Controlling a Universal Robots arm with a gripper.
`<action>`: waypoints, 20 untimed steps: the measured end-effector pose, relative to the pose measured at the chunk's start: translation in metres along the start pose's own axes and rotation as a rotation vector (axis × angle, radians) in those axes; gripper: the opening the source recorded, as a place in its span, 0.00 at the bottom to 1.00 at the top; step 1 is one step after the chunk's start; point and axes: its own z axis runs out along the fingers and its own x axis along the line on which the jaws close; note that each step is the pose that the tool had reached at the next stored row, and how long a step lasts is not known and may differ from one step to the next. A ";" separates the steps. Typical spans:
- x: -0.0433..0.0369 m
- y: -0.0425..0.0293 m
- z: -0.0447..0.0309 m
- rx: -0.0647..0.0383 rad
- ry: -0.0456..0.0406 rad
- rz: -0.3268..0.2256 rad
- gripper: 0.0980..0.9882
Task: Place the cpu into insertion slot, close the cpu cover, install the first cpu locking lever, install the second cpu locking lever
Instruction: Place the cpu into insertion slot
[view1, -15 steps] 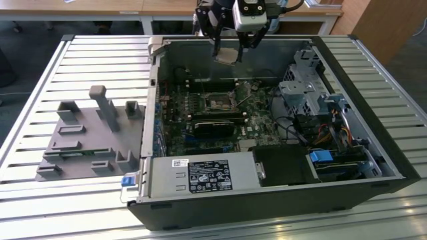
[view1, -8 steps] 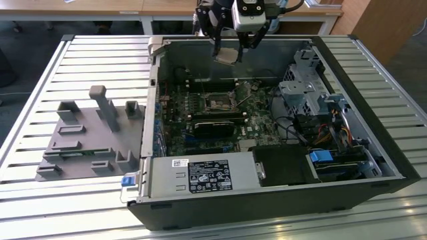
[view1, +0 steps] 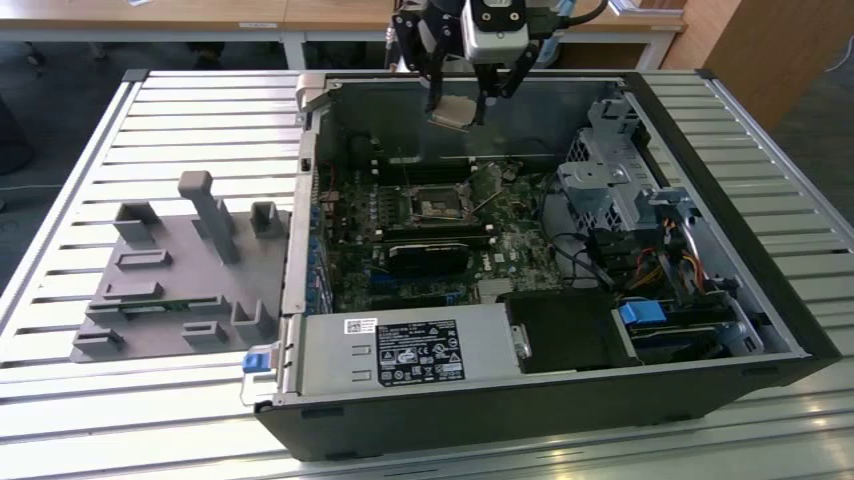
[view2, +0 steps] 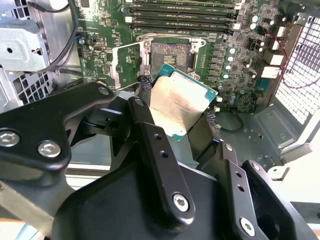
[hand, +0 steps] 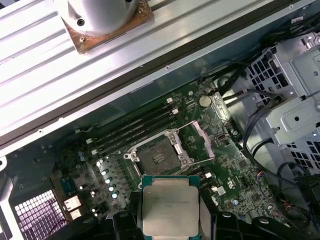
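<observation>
My gripper (view1: 462, 98) hangs above the rear of the open computer case, shut on the cpu (view1: 453, 111), a flat square chip with a silvery-beige top. In both wrist views the cpu (view2: 181, 107) (hand: 170, 210) sits pinched by its edges between the two black fingers (view2: 145, 120). Below it on the green board lies the insertion slot (view1: 434, 205) (view2: 170, 52) (hand: 157, 159), dark and uncovered. The cpu cover (view2: 128, 61) (hand: 199, 139) is swung open beside the slot. The chip is well above the slot and touches nothing.
The black case (view1: 561, 400) rests on a slatted metal table (view1: 200, 110), with its power supply (view1: 400, 350) at the front and drive cages (view1: 627, 190) at the exterior view's right. Memory slots (view2: 180, 15) run beside the slot. A grey fixture (view1: 174, 270) sits at the exterior view's left.
</observation>
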 end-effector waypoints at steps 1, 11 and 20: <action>0.0000 0.0000 0.0000 0.000 -0.0004 0.004 0.50; 0.0000 0.0000 0.0000 -0.001 -0.0036 0.039 0.50; 0.0003 0.0006 0.0003 -0.002 -0.0094 0.105 0.50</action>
